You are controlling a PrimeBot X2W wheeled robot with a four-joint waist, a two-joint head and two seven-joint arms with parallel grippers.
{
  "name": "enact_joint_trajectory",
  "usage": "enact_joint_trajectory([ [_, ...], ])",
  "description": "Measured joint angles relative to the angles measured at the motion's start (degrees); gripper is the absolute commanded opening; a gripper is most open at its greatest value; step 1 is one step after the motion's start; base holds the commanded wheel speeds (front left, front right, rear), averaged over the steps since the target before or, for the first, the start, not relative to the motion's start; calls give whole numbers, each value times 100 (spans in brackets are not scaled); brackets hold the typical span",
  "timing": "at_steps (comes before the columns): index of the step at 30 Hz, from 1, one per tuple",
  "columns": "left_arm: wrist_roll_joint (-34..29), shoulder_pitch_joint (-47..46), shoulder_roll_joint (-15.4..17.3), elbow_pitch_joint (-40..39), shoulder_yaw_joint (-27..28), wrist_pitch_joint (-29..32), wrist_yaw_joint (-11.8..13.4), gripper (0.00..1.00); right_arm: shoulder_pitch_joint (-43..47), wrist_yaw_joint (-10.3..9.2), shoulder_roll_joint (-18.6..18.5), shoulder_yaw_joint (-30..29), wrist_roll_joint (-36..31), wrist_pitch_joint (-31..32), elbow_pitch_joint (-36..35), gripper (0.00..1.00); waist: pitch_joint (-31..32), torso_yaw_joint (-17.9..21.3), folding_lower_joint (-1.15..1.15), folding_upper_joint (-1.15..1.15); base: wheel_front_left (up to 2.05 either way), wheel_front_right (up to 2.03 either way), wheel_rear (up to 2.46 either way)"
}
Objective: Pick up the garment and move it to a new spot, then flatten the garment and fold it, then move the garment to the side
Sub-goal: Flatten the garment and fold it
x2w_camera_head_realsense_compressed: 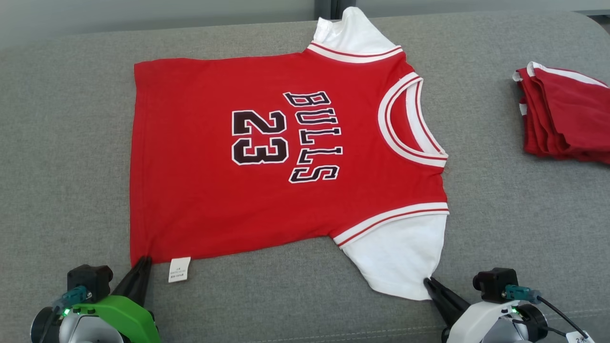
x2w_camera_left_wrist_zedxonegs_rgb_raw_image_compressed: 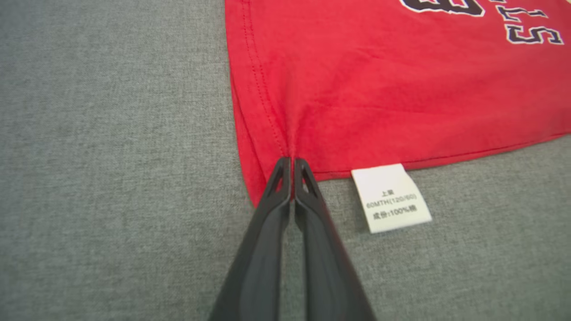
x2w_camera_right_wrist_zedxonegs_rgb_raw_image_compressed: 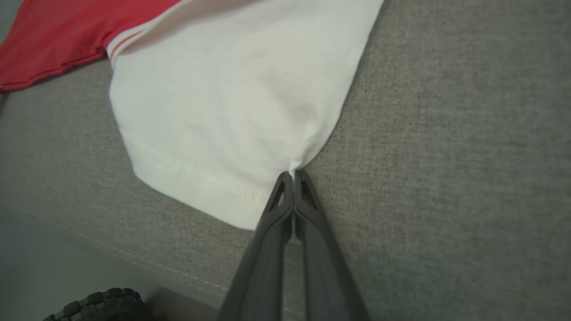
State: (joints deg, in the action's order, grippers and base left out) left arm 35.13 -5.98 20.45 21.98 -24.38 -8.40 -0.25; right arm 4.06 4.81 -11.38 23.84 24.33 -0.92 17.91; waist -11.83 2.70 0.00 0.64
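At the lower left, the left gripper (x2w_camera_head_realsense_compressed: 144, 260) has its jaws pinched shut on the near hem corner of the jersey (x2w_camera_head_realsense_compressed: 200, 205), the red cloth puckering into the tips, with the white care label (x2w_camera_head_realsense_compressed: 179, 269) just beside them. The jersey lies spread flat, print up, in the middle of the grey upholstered surface (x2w_camera_head_realsense_compressed: 62, 143). It looks light, soft and limp, so I'd guess it will sag and crease unless it is held by two corners at once, as it is here. Its long axis runs left to right, hem at the left and neckline at the right. The white near sleeve (x2w_camera_head_realsense_compressed: 400, 257) points toward the robot. The right gripper (x2w_camera_head_realsense_compressed: 427, 282) has its jaws closed on that sleeve's corner. A folded red stack (x2w_camera_head_realsense_compressed: 567, 119) sits well apart at far right.
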Motion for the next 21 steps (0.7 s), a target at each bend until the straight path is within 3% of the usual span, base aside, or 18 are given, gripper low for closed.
enact_joint_trajectory([
  [13, -1, -13, 60, 164, 20, -7, -77, 0, -7, 73, 69, -115, 397, 4, -105, 0, 38, 48, 0, 0, 0, 0, 0],
  [21, 0, -13, 226, 36, 76, -15, -78, 0, -12, 86, 68, -374, 805, -3, -567, 0, 76, 55, 0, 0, 0, 0, 0],
])
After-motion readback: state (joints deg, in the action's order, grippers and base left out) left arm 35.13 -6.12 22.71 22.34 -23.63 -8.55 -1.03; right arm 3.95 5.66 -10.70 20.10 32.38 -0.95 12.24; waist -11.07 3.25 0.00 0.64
